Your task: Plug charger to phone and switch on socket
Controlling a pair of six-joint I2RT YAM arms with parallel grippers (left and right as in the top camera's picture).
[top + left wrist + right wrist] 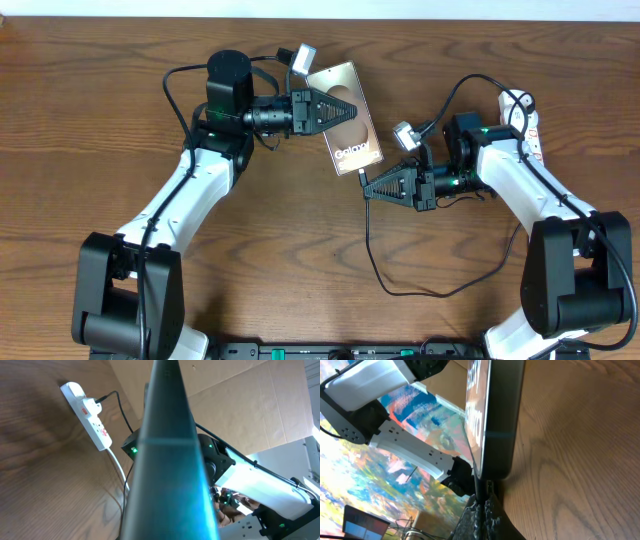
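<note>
Both grippers pressed together | left gripper (pixel 322 108) pinching phone (pixel 352 140) by its front and back faces, mid-table | right gripper (pixel 368 188) pinching charger (pixel 368 240) plug at phone's lower end | phone judged stiff, slick, fragile | charger judged limp, light: hold plug body | socket (pixel 90 412) beside right arm

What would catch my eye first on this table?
The bronze Galaxy phone in the middle, clamped from the left by the left gripper. Just below it, the right gripper pinches the black charger cable at the phone's near edge, slack looping toward the front. A white power strip lies far right.
</note>
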